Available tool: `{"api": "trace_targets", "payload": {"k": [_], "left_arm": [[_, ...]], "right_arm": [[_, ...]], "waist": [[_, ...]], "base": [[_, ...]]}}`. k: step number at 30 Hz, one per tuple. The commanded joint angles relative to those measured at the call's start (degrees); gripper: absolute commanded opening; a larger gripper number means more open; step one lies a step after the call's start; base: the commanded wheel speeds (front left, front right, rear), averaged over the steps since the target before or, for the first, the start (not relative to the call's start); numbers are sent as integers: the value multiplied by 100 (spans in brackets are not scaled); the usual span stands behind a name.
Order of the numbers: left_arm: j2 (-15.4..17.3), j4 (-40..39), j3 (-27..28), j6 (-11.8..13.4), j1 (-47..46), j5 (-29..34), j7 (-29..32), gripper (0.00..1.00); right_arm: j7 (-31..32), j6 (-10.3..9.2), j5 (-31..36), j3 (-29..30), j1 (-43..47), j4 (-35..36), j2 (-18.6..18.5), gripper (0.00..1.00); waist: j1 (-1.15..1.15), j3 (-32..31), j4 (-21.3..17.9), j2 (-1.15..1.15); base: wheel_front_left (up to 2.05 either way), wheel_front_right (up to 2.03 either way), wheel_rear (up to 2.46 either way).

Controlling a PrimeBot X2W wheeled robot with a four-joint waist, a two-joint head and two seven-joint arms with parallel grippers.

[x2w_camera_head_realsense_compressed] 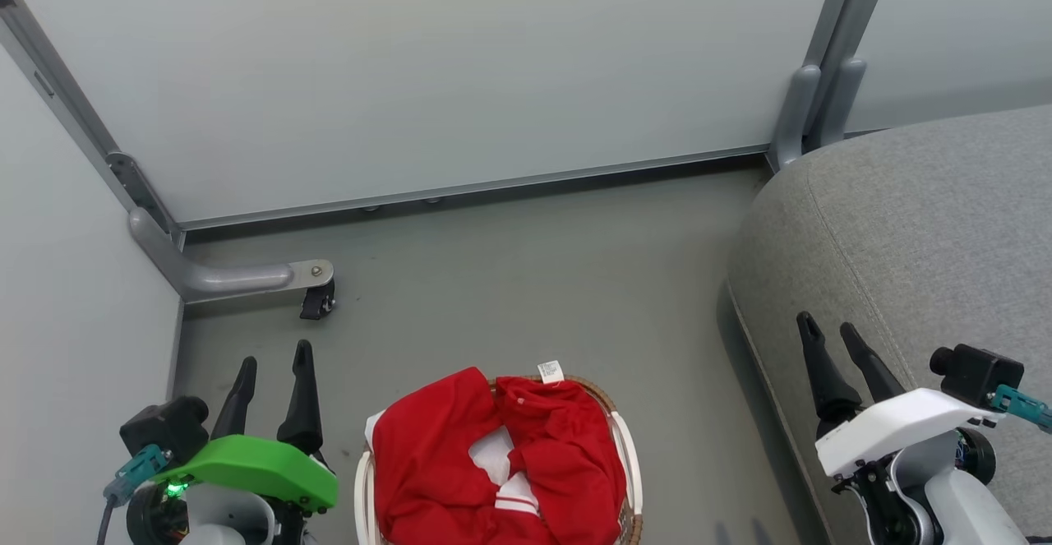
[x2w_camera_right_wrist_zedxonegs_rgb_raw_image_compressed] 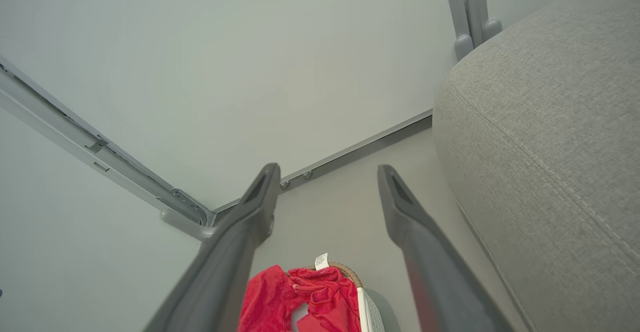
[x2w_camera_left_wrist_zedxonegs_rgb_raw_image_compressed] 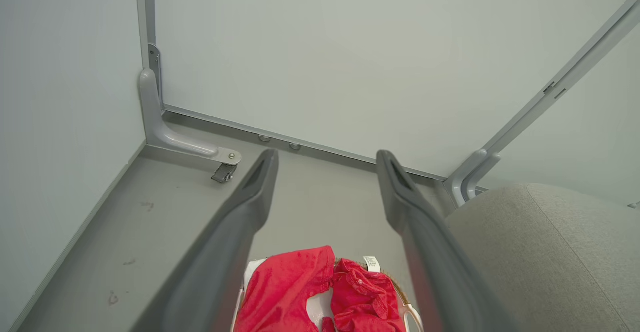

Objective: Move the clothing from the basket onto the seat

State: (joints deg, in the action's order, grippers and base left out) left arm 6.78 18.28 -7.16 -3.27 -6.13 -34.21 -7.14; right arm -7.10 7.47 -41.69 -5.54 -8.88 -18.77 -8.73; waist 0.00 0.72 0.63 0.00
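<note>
At seven o'clock the left tool [x2w_camera_head_realsense_compressed: 274,353] hung empty, its fingers spread. At six the red clothing [x2w_camera_head_realsense_compressed: 436,463], seemingly one shirt, lay heaped in the basket [x2w_camera_head_realsense_compressed: 629,450]. At four the right tool [x2w_camera_head_realsense_compressed: 827,325] gaped empty beside the grey seat [x2w_camera_head_realsense_compressed: 929,224].

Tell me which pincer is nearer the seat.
The right pincer, on the white-shelled wrist: it hangs at the edge of the seat. The left pincer, green-shelled, is across the basket from it.

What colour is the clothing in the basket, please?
Bright red clothing, white trim; head view best.
</note>
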Motion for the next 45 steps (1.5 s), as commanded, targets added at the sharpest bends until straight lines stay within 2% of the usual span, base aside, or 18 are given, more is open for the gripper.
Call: {"api": "trace_targets", "payload": {"k": [1,28,45], "left_arm": [[77,-75,-3,52,-135,206,-64,100],[-49,-80,42,35,-49,1637,-429,100],[-290,174,408,-264,23,2237,-638,100]], "right_arm": [[-67,2,184,-12,-131,37,-72,100],[-439,2,1647,20,-155,-114,-110,100],[-641,2,2302,212,-55,-244,14,100]], "waist": [[0,1,3,0],[0,34,48,0],[0,-6,77,0]], "base": [[0,0,0],[0,0,0],[0,0,0]]}}
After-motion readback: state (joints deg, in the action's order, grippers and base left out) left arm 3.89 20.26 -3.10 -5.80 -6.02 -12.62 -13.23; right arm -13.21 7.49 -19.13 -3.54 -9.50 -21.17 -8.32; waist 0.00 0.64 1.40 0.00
